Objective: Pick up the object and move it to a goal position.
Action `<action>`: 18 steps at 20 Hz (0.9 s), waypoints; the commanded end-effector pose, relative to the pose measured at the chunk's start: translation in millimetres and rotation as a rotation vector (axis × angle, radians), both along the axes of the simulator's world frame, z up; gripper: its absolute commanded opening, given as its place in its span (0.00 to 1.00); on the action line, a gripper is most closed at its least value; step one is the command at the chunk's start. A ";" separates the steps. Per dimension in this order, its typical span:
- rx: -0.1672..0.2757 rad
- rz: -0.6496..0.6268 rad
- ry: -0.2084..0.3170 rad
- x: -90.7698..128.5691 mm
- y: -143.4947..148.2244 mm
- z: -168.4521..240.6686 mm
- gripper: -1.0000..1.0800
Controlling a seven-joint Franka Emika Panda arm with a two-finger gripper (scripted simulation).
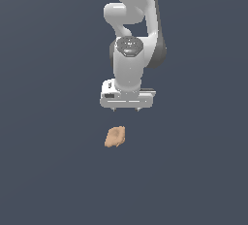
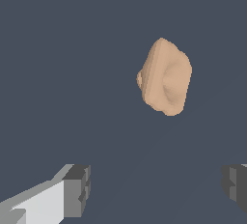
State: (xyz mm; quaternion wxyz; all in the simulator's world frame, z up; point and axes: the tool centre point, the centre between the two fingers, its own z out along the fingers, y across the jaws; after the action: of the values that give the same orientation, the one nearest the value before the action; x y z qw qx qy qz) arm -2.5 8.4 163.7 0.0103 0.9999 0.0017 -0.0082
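The object (image 1: 115, 136) is a small tan-orange lumpy blob lying on the dark grey surface, a little toward the exterior view's left of the arm's hand. It also shows in the wrist view (image 2: 165, 77). My white gripper (image 1: 126, 108) hangs above and behind it, apart from it. The jaws stand wide open with nothing between them. In the wrist view the gripper (image 2: 157, 187) shows two grey fingertips (image 2: 77, 190) far apart, and the object lies beyond them, not between them.
The plain dark grey surface (image 1: 48, 170) fills both views. The white arm (image 1: 133, 20) rises behind the gripper.
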 end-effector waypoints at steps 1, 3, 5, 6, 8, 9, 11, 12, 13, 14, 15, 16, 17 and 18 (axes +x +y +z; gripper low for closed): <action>0.000 0.000 0.000 0.0 0.0 0.0 0.81; -0.001 0.001 0.002 -0.3 0.0 -0.8 0.81; -0.005 0.003 0.007 -1.4 -0.1 -3.0 0.81; -0.008 0.005 0.011 -2.2 -0.1 -4.7 0.81; -0.015 0.011 0.022 -4.3 -0.2 -9.1 0.81; -0.020 0.014 0.028 -5.6 -0.2 -11.9 0.81; -0.031 0.022 0.043 -8.8 -0.3 -18.4 0.81; -0.037 0.027 0.052 -10.6 -0.4 -22.2 0.81; -0.044 0.032 0.062 -12.7 -0.5 -26.2 0.81; -0.051 0.037 0.072 -14.9 -0.6 -30.6 0.81; -0.059 0.043 0.083 -17.3 -0.7 -35.2 0.81; -0.068 0.050 0.094 -19.9 -0.8 -40.2 0.81; -0.077 0.057 0.106 -22.6 -1.0 -45.3 0.81; -0.086 0.065 0.119 -25.6 -1.1 -50.7 0.81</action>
State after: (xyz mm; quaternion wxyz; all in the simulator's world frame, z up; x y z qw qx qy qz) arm -23.8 7.4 120.9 0.0466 0.9968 0.0288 -0.0580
